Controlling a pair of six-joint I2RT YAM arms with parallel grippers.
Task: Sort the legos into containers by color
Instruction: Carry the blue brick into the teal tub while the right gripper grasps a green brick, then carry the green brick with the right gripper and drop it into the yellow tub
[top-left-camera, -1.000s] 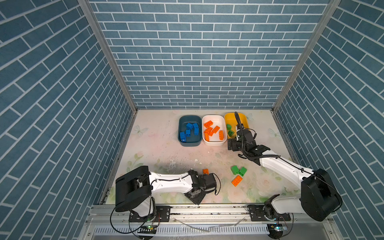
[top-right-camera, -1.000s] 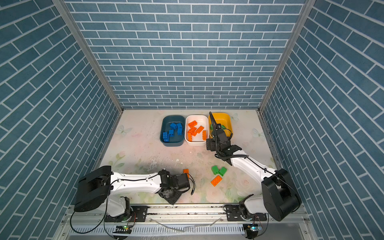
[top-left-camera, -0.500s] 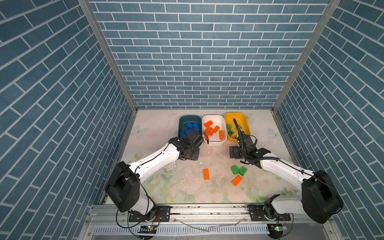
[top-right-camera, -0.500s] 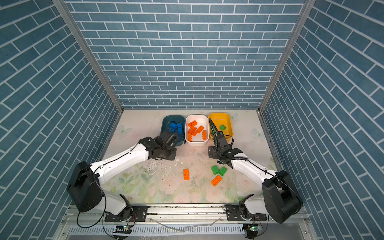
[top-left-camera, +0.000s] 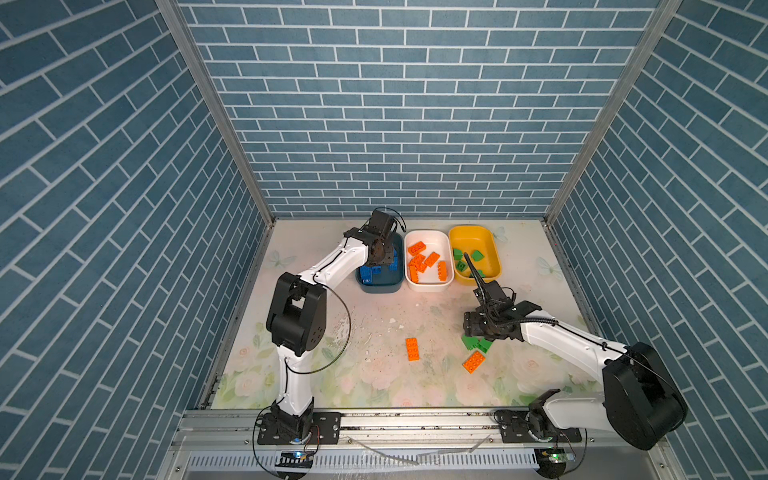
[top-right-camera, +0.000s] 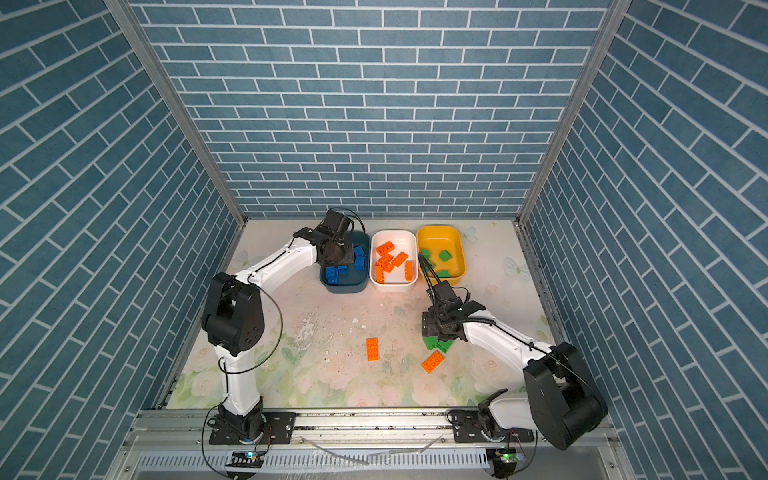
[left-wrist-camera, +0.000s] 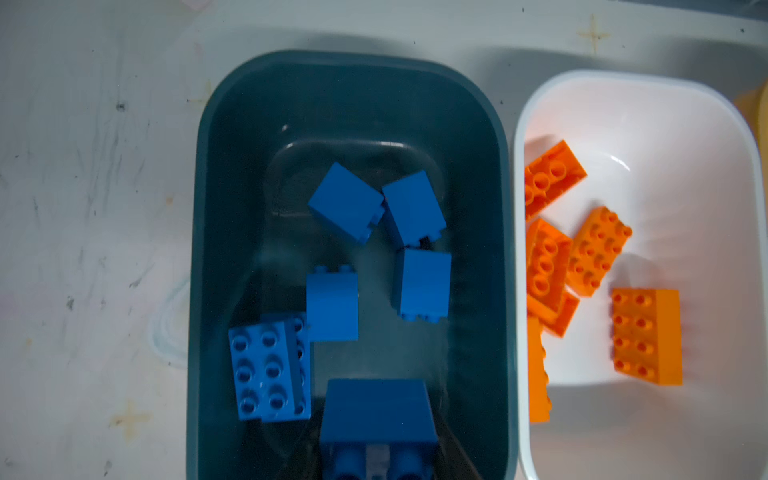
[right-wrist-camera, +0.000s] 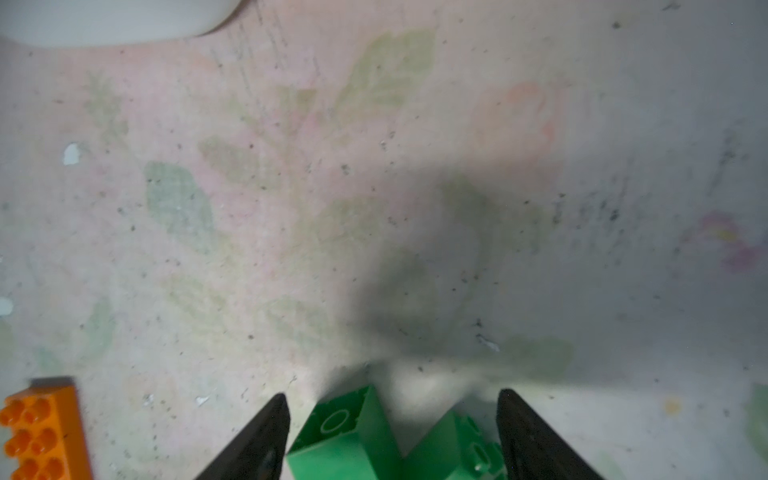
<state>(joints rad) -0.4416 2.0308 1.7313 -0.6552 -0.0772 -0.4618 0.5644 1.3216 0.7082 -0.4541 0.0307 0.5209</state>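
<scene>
My left gripper (left-wrist-camera: 377, 451) hangs over the dark teal container (top-left-camera: 380, 288), shut on a blue lego (left-wrist-camera: 376, 411). Several blue legos (left-wrist-camera: 345, 201) lie in that tub. The white container (top-left-camera: 428, 286) holds several orange legos (left-wrist-camera: 646, 334), and the yellow container (top-left-camera: 495, 251) holds green ones (top-left-camera: 477, 255). My right gripper (right-wrist-camera: 392, 415) is open and low over the table, its fingers (right-wrist-camera: 266, 440) straddling two green legos (right-wrist-camera: 349, 444) that lie side by side (top-right-camera: 436, 345). Two orange legos lie on the table, one in the middle (top-left-camera: 412, 348) and one near the green pair (top-left-camera: 473, 361).
The three tubs stand in a row at the back of the flowered table mat (top-left-camera: 374, 316). Blue brick-patterned walls (top-left-camera: 124, 249) close in the left, right and back. A metal rail (top-left-camera: 415, 419) runs along the front edge.
My left arm swung from the table's front up to the teal tub, and now hangs over it. My right gripper drew back from the yellow tub, down onto the green pair, its jaws narrowing.
</scene>
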